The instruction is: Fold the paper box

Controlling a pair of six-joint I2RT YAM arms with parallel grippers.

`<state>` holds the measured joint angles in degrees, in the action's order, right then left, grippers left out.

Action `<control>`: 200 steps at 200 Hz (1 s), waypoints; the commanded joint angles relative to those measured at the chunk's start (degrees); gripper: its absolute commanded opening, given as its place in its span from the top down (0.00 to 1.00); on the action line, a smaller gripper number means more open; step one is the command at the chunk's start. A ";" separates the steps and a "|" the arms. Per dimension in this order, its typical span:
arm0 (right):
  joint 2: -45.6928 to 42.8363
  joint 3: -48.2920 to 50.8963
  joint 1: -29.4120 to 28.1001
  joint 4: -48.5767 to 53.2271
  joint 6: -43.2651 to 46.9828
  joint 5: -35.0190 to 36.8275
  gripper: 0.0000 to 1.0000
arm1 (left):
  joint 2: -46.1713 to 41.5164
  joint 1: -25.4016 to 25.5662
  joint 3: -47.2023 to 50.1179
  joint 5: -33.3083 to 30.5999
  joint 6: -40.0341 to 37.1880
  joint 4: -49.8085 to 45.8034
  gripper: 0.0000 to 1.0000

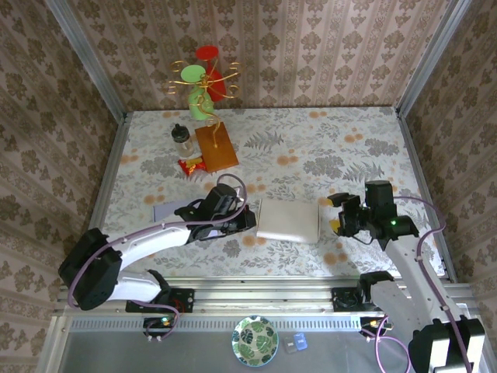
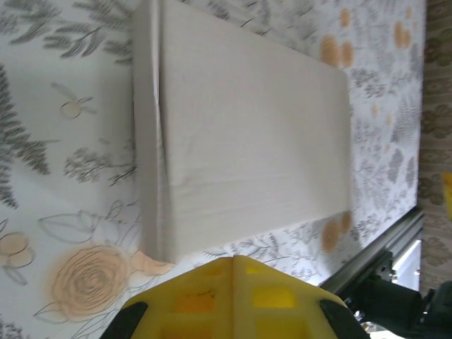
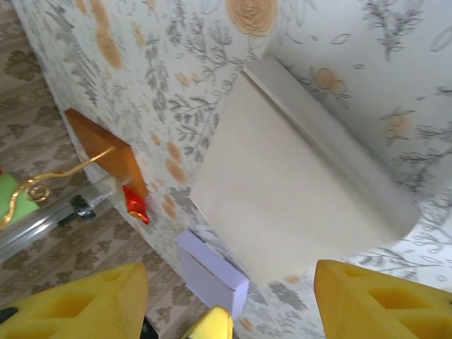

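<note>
The floral-print table (image 1: pixel 349 148) carries the flat white paper box (image 1: pixel 289 220) near its front edge, between both arms. The left gripper (image 1: pixel 247 221), jaws pressed together, sits just beside its left edge, likely to nudge a flap; the right gripper (image 1: pixel 334 216) hovers spread opposite. An orange wooden board (image 1: pixel 216 147), red packet (image 1: pixel 192 165) and small dark-capped jar (image 1: pixel 182 140) lie well behind, obstructing nothing

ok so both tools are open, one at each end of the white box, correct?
No. The left tool is shut, its yellow fingers pressed together in the left wrist view. The right tool is open, and they do sit at opposite ends of the white box.
</note>
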<state>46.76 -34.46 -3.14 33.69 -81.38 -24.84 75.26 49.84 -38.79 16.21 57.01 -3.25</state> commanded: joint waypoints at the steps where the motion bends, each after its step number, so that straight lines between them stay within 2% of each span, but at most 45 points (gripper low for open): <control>1: -0.84 -0.71 0.24 6.34 5.65 0.97 0.36 | 1.26 0.42 0.46 -0.08 1.26 -0.72 0.93; 43: 1.84 -2.95 0.24 9.87 16.09 4.57 0.38 | -0.17 0.42 -0.61 -1.77 2.56 -1.54 0.87; 86: 3.48 -4.50 0.16 11.92 24.69 7.81 0.40 | -1.82 -0.34 -4.95 -4.71 -1.62 -7.71 0.81; 113: 4.15 -7.90 0.15 14.03 30.70 11.59 0.38 | -5.02 -1.44 -8.25 -10.76 -6.26 -13.64 0.76; 117: 4.14 -8.74 0.15 14.52 31.89 12.58 0.34 | -5.60 -1.80 -8.76 -11.98 -7.00 -14.57 0.75; 123: 3.98 -9.76 0.15 14.73 33.91 14.05 0.04 | -6.91 -2.38 -9.06 -13.77 -7.91 -15.65 0.73; 127: 3.78 -10.39 0.15 14.83 35.35 15.15 0.00 | -7.83 -2.90 -9.15 -14.76 -8.42 -16.31 0.72; 129: 3.62 -10.73 0.17 14.82 35.93 15.80 0.00 | -8.31 -3.17 -9.19 -15.21 -8.72 -16.41 0.70; 134: 3.25 -11.39 0.15 14.97 37.14 17.54 0.00 | -9.42 -3.94 -9.16 -16.01 -9.41 -16.78 0.54; 136: 3.03 -11.59 0.15 14.99 37.56 18.14 0.00 | -9.96 -4.44 -9.06 -16.16 -9.69 -16.90 0.42; 138: 2.82 -11.77 0.15 15.06 37.82 19.06 0.00 | -10.42 -4.92 -9.04 -16.26 -9.94 -16.95 0.17; 139: 2.68 -11.86 0.15 15.03 38.07 19.49 0.00 | -10.54 -5.19 -8.99 -16.37 -10.10 -16.92 0.09; 142: 2.26 -12.12 0.15 15.00 38.70 20.72 0.00 | -11.32 -5.91 -8.90 -16.55 -10.42 -17.03 0.01; 152: 1.05 -12.71 0.14 14.12 40.87 24.36 0.00 | -13.62 -8.27 -8.42 -17.11 -11.55 -17.23 0.00; 183: -0.21 -11.72 0.15 6.46 47.16 28.32 0.00 | -20.23 -15.49 -6.69 -18.92 -15.51 -18.59 0.00; 200: 1.30 -10.71 0.15 4.02 46.63 35.91 0.00 | -23.38 -19.78 -5.10 -21.03 -16.20 -20.17 0.00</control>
<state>46.63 -45.80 -3.16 42.72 -39.18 -0.78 55.77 34.44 -46.06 -0.47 45.04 -19.16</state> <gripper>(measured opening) 0.999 0.999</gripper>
